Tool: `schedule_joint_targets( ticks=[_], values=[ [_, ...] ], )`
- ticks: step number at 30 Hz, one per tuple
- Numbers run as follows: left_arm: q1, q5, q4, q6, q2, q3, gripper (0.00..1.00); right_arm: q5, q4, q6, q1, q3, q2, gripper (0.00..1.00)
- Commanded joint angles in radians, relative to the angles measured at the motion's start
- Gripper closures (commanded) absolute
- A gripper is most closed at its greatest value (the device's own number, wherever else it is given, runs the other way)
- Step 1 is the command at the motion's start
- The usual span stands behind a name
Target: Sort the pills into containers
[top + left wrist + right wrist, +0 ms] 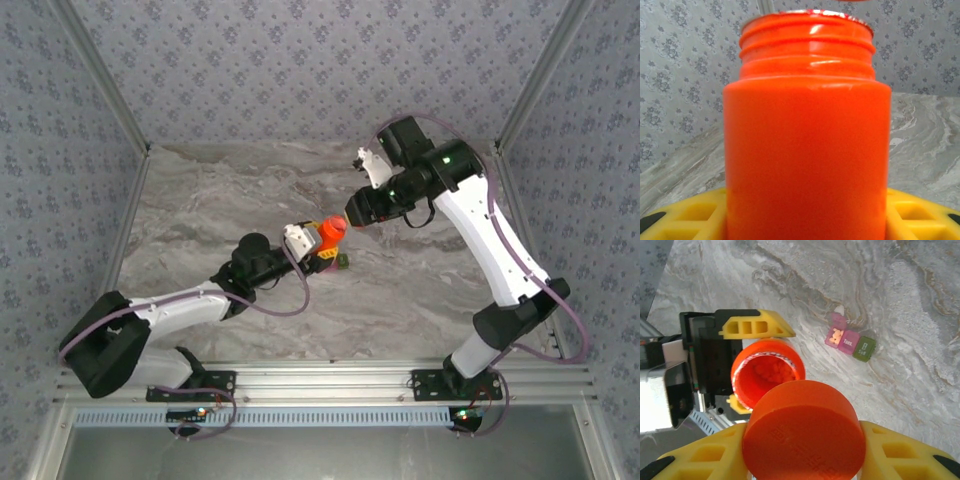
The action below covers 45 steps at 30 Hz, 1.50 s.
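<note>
- At mid-table, the left gripper (756, 366) is clamped on the body of the orange bottle (807, 150) and holds it upright over the marble table (900, 300).
- Just above the bottle's mouth, the right gripper (802, 452) is closed on the orange cap (802, 425), which is off and clear of the threads.
- A heap of pale pills (771, 371) lies inside the open bottle.
- The containers (850, 342) rest on the table near the bottle, and neither gripper touches them.
- The pink compartment (835, 336) has its lid raised and seems to hold a few pills, though it is too small to be sure. The olive-green compartment (864, 348) looks shut.
- In my judgement the opening step is done and the sorting is only partly done. Most pills are yet to be moved, and the green compartment is yet to be filled.
</note>
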Motion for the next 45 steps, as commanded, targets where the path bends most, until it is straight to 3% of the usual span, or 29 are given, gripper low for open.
schedule_joint_targets(
  ticks=[1,26,35,45],
  values=[
    [-0.006,0.043,0.046,0.017,0.003,0.039,1.0,-0.037,-0.061,-0.058,0.021,0.05,0.033,0.64],
    [-0.022,0.048,0.015,0.042,0.005,0.063,1.0,-0.023,-0.057,-0.06,0.088,0.032,0.087,0.65],
    [-0.022,0.041,0.009,0.051,0.0,0.068,1.0,-0.02,-0.013,-0.032,0.069,-0.076,0.006,0.65],
    [-0.025,0.049,0.005,0.046,-0.018,0.068,1.0,-0.081,0.049,-0.01,0.026,-0.113,0.017,0.65]
  ],
)
